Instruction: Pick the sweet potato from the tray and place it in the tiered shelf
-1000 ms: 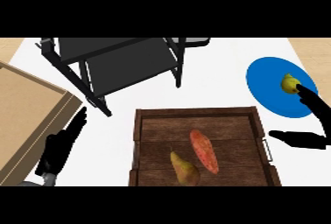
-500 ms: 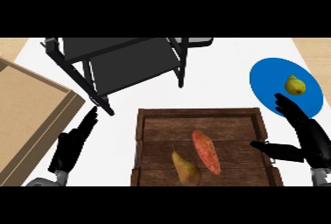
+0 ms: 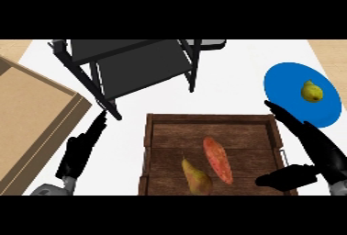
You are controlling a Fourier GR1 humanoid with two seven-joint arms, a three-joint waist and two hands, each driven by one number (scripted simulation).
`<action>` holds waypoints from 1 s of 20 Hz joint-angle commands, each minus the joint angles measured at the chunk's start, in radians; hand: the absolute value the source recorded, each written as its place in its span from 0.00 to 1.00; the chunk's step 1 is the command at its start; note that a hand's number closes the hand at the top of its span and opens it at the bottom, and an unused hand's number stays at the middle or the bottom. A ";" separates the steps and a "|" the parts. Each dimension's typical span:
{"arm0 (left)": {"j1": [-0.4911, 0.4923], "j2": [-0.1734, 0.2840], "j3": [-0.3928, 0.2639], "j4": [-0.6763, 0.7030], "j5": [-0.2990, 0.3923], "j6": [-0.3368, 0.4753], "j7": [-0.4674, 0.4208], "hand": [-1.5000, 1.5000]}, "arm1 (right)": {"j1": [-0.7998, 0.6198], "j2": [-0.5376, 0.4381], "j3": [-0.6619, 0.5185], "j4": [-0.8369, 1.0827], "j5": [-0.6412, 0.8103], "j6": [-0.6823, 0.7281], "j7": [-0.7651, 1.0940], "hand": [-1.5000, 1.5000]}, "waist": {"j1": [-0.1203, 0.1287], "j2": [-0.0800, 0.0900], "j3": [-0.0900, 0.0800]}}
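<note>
Sweet potato (image 3: 217,159): lies in the wooden tray (image 3: 163,133), beside a pear (image 3: 195,176).
Right hand (image 3: 313,151): fingers straight, over tray's right edge, grasping nothing.
Left hand (image 3: 81,149): released, on worktop (image 3: 230,87).
Tiered shelf (image 3: 129,69): behind tray.

Blue plate (image 3: 288,87) — upper right on the white counter (image 3: 230,92), carrying one yellow-green pear (image 3: 311,92). A second pear (image 3: 196,176) lies lower centre. Open cardboard box (image 3: 34,119) — left edge.

We look down on a white desk (image 3: 230,82), evenly lit. A tan wooden box (image 3: 34,119) sits at its left edge, and beige flooring (image 3: 332,50) shows at the upper corners.
</note>
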 commanded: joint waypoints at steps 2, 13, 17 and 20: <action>0.009 0.009 0.001 -0.002 0.002 -0.017 -0.003 0.50 | -0.116 -0.173 0.103 -0.079 0.187 0.109 0.278 0.00 | 0.022 -0.003 -0.005; -0.026 -0.004 0.032 0.026 -0.006 -0.036 -0.008 0.50 | -0.448 0.224 0.422 0.091 0.396 0.230 0.765 0.00 | 0.023 0.006 0.002; 0.018 -0.011 0.010 -0.008 -0.022 -0.034 -0.003 0.50 | -0.429 0.330 0.461 0.164 0.409 0.208 0.820 0.00 | 0.012 0.003 0.002; 0.007 0.013 0.029 -0.056 -0.018 -0.032 0.039 0.50 | -0.466 0.378 0.464 0.230 0.418 0.234 0.863 0.00 | 0.013 0.001 0.003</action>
